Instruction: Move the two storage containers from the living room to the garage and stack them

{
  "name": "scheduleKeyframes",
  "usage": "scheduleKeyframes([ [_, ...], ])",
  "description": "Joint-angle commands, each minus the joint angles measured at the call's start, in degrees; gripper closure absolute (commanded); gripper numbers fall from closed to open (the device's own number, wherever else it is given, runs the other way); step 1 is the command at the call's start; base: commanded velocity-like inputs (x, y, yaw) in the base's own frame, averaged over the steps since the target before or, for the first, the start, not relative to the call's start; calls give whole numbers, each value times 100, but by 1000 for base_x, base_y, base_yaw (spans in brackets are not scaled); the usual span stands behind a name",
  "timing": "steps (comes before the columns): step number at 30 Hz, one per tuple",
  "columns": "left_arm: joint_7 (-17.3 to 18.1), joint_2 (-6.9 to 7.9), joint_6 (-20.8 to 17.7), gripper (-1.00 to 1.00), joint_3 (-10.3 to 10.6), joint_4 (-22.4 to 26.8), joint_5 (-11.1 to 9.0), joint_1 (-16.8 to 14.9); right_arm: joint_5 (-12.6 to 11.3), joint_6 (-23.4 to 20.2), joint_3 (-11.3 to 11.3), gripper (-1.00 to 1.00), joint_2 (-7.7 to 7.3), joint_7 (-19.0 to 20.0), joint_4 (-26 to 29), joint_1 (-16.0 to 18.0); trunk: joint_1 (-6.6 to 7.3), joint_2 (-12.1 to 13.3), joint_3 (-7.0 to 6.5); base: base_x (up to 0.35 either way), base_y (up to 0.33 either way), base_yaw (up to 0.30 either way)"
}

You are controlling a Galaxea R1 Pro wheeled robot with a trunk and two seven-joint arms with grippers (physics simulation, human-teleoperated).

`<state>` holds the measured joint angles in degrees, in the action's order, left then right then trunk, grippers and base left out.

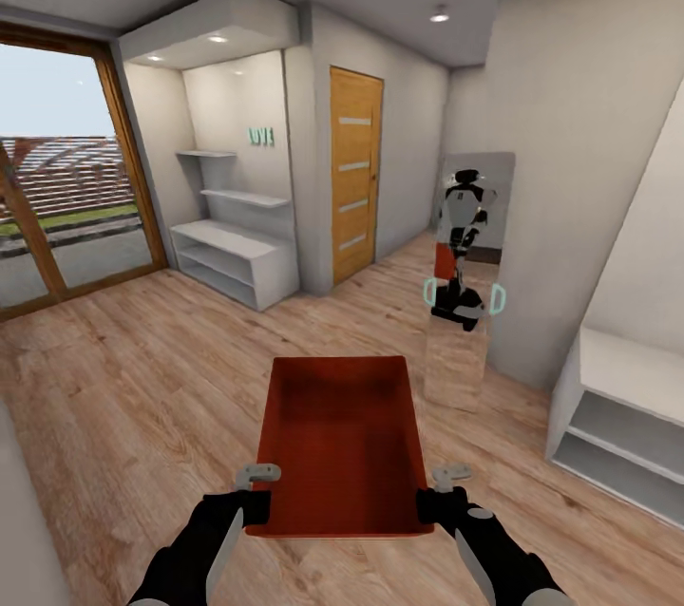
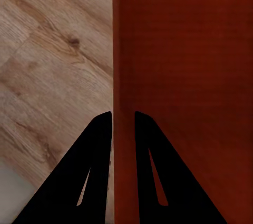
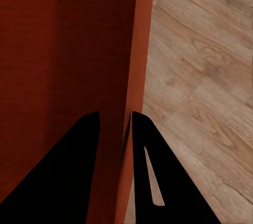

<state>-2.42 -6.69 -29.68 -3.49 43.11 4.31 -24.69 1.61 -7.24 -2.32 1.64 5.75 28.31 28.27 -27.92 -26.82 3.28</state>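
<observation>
The bin (image 1: 342, 440) hangs in front of the robot above the wood floor (image 1: 142, 378), carried between both arms; the left gripper (image 2: 123, 121) is clamped on its left wall, one finger inside and one outside, and the right gripper (image 3: 115, 121) pinches the right wall the same way. Small teal lettering (image 1: 261, 137) sits on the alcove wall above the white shelves (image 1: 233, 250); it is too small to read; the bin bears no label that can be made out. A wooden door (image 1: 355, 171) stands shut beyond the alcove; a tall mirror (image 1: 467, 278) leans at the right wall and shows the robot with the red bin; another white shelf (image 1: 617, 416) is cut off by the right edge; a glass door (image 1: 62, 198) is cut off at the left.
</observation>
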Motion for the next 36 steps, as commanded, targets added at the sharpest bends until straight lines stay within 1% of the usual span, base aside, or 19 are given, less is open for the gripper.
scheduleKeyframes([
  [1, -101, 27, -38, 100, -11, -4, 281, -2, 41, 30, -128, 100, -5, 7, 26, 3, -6, -11, 12, 327, 0, 261],
  [13, -101, 27, -39, 100, -11, -4, 281, -3, 41, 30, -128, 100, -5, 5, 26, 3, -6, -11, 12, 327, 0, 256],
  [27, -101, 27, -38, 100, -11, -4, 281, -1, 41, 30, -126, 100, -5, 5, 26, 3, -6, -11, 12, 327, 0, 22],
  [36, -101, 27, -38, 100, -11, -4, 281, -3, 39, 30, -128, 100, -5, 5, 26, 3, -6, -11, 12, 327, 0, 203],
])
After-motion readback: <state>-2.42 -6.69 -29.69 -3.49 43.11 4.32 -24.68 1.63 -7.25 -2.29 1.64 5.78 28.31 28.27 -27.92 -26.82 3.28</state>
